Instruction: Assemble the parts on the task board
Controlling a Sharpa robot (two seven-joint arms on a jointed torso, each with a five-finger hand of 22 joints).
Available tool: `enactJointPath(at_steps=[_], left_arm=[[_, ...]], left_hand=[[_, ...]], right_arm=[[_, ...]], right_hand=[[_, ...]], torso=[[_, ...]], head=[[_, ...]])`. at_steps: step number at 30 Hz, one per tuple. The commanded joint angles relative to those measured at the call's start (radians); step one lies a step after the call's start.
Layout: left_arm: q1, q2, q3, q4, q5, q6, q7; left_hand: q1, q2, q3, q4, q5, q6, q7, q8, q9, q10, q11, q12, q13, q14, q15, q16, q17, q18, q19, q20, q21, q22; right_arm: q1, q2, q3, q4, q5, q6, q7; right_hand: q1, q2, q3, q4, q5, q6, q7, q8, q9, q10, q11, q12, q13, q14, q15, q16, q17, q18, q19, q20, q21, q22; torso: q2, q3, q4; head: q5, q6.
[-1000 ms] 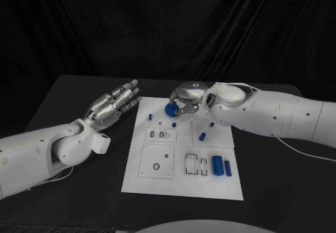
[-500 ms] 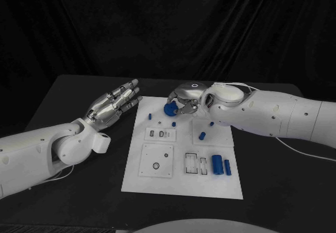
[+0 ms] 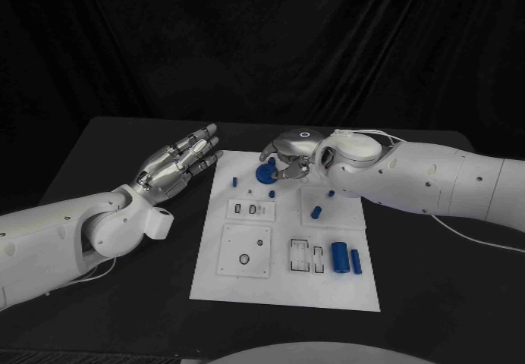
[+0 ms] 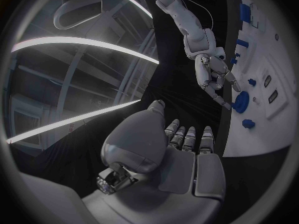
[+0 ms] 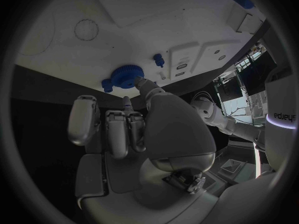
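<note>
Blue gear point(image 3: 266, 171) at far edge of task board point(image 3: 287, 292), pinched by fingers point(image 5: 144, 84) of right hand point(image 3: 291, 155). Probably light, rigid plastic; toothed rim the sensible grip. Board recesses near middle look unfilled. Left hand point(image 3: 175, 164) spread wide above desk point(image 3: 438, 303), holding nothing.

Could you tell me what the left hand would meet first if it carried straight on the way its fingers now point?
Probably nothing: the left hand points past the white task board's far corner, over bare black table. Depth is unclear.
</note>
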Motion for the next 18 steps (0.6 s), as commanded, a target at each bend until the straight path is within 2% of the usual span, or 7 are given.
enactJointPath(at_steps=[1, 4, 5, 8, 9, 11, 18], left_arm=[[-0.002, -0.002, 0.001, 0.003, 0.001, 0.014, 0.010], [-0.002, -0.007, 0.001, 0.005, 0.001, 0.012, 0.010], [-0.002, -0.009, 0.001, 0.006, 0.001, 0.012, 0.010], [-0.002, -0.013, 0.001, 0.007, 0.001, 0.010, 0.009], [-0.002, -0.014, 0.001, 0.007, 0.001, 0.009, 0.009], [-0.002, -0.013, 0.001, 0.007, 0.001, 0.008, 0.008], [-0.002, -0.012, 0.001, 0.009, 0.001, 0.010, 0.007]], left_hand=[[0.010, -0.002, 0.005, -0.001, 0.005, -0.003, 0.000, 0.005, 0.001, 0.000, 0.006, -0.006, -0.002, 0.000, 0.004, -0.004, -0.002, 0.018, 0.003, 0.006, -0.003, -0.001], [0.011, -0.002, 0.007, -0.001, 0.005, -0.003, 0.000, 0.005, 0.001, 0.000, 0.006, -0.006, -0.002, 0.000, 0.004, -0.004, -0.002, 0.018, 0.003, 0.006, -0.003, -0.001], [0.011, -0.002, 0.007, -0.001, 0.005, -0.003, 0.000, 0.005, 0.001, 0.000, 0.006, -0.006, -0.002, 0.000, 0.004, -0.004, -0.002, 0.018, 0.003, 0.006, -0.003, -0.001], [0.011, -0.002, 0.007, -0.001, 0.005, -0.002, 0.000, 0.006, 0.001, 0.001, 0.006, -0.006, -0.001, 0.000, 0.004, -0.004, -0.002, 0.018, 0.003, 0.006, -0.003, -0.001], [0.011, -0.002, 0.007, -0.001, 0.005, -0.002, 0.000, 0.006, 0.001, 0.001, 0.006, -0.006, -0.001, 0.000, 0.004, -0.004, -0.002, 0.018, 0.003, 0.006, -0.003, -0.001], [0.011, -0.002, 0.007, -0.001, 0.005, -0.002, 0.000, 0.006, 0.001, 0.001, 0.006, -0.005, -0.001, 0.000, 0.004, -0.004, -0.002, 0.018, 0.003, 0.006, -0.003, -0.001], [0.012, -0.003, 0.008, -0.002, 0.006, 0.000, 0.000, 0.006, 0.001, 0.001, 0.006, -0.005, -0.001, 0.000, 0.005, -0.004, -0.002, 0.018, 0.003, 0.006, -0.003, -0.001]], right_arm=[[-0.001, -0.017, 0.001, 0.012, -0.001, -0.031, -0.010], [0.011, -0.056, 0.001, 0.045, -0.001, -0.081, -0.002], [0.018, -0.072, 0.001, 0.058, -0.001, -0.094, -0.001], [0.044, -0.135, 0.000, 0.113, -0.001, -0.123, -0.005], [0.054, -0.165, 0.000, 0.137, -0.001, -0.128, -0.009], [0.069, -0.223, 0.000, 0.180, -0.001, -0.134, -0.020], [0.086, -0.373, 0.000, 0.261, 0.001, -0.133, -0.039]], right_hand=[[-0.006, 0.000, 0.003, -0.003, -0.003, -0.020, -0.002, -0.008, -0.008, 0.103, -0.009, 0.003, 0.263, 0.093, -0.011, -0.007, 0.237, 0.002, -0.003, -0.006, -0.009, 0.076], [-0.008, -0.002, 0.002, -0.002, -0.004, 0.016, 0.001, -0.002, -0.003, 0.103, -0.009, 0.003, 0.263, 0.094, -0.011, -0.006, 0.239, 0.001, -0.001, -0.007, -0.007, 0.078], [-0.020, -0.003, -0.004, 0.006, -0.029, 0.054, 0.003, 0.008, -0.001, 0.103, -0.008, 0.003, 0.263, 0.096, -0.011, -0.002, 0.243, -0.001, 0.005, -0.008, -0.001, 0.083], [-0.031, -0.003, -0.011, 0.016, -0.057, 0.079, 0.005, 0.016, -0.002, 0.103, -0.007, 0.003, 0.263, 0.099, -0.011, 0.004, 0.249, -0.003, 0.014, -0.008, 0.007, 0.090], [-0.043, -0.003, -0.019, 0.027, -0.086, 0.094, 0.004, 0.019, -0.003, 0.103, -0.007, 0.003, 0.263, 0.101, -0.011, 0.010, 0.254, -0.005, 0.020, -0.008, 0.014, 0.096], [-0.051, -0.003, -0.025, 0.036, -0.100, 0.104, 0.002, 0.020, -0.005, 0.103, -0.008, 0.003, 0.263, 0.105, -0.012, 0.019, 0.263, -0.009, 0.030, -0.009, 0.029, 0.106], [-0.100, -0.018, -0.062, 0.093, -0.144, 0.132, -0.004, 0.019, -0.010, 0.103, -0.013, 0.003, 0.263, 0.105, -0.016, 0.019, 0.263, -0.014, 0.045, -0.013, 0.050, 0.125]], torso=[[0.000, -0.0004, 0.0005], [0.000, -0.0004, 0.0006], [0.000, -0.0003, 0.0007], [0.000, -0.0003, 0.0000], [0.000, -0.0003, -0.0001], [0.000, -0.0005, -0.0004], [0.000, -0.0006, -0.0015]], head=[[0.001, 0.001], [0.004, -0.001], [0.004, -0.001], [0.003, -0.003], [0.000, -0.005], [-0.008, -0.004], [-0.016, -0.002]])
